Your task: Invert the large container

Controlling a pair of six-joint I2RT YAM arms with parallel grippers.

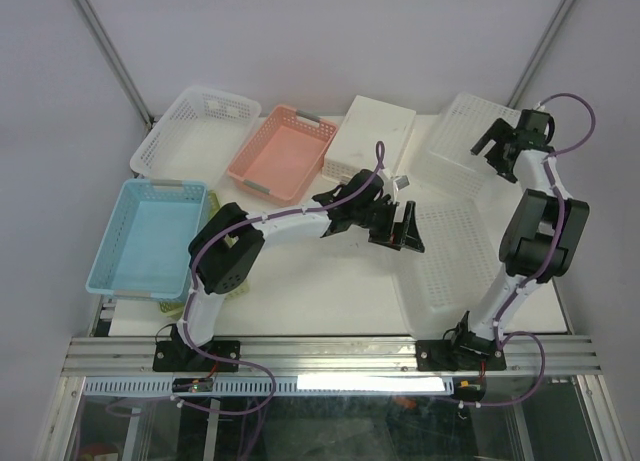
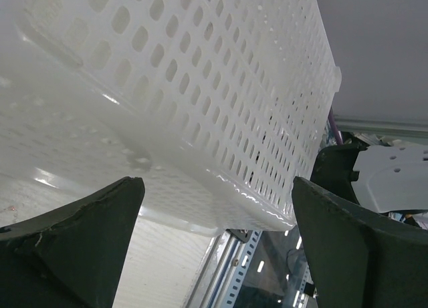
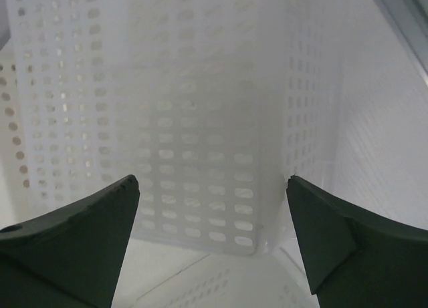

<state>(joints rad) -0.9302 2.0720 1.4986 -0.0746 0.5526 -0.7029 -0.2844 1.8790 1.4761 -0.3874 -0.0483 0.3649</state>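
1. Top external view: we saw the large white container [image 1: 455, 256] on the right side of the table [image 1: 330, 281].
2. Our left gripper [image 1: 402, 236] was spread wide by the container's left edge, grasping nothing.
3. Our right gripper [image 1: 495, 159] hung over its far end, also spread wide.

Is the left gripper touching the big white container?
Cannot tell. The left wrist view shows the open left gripper framing the large container, with neither contact nor gap plain.
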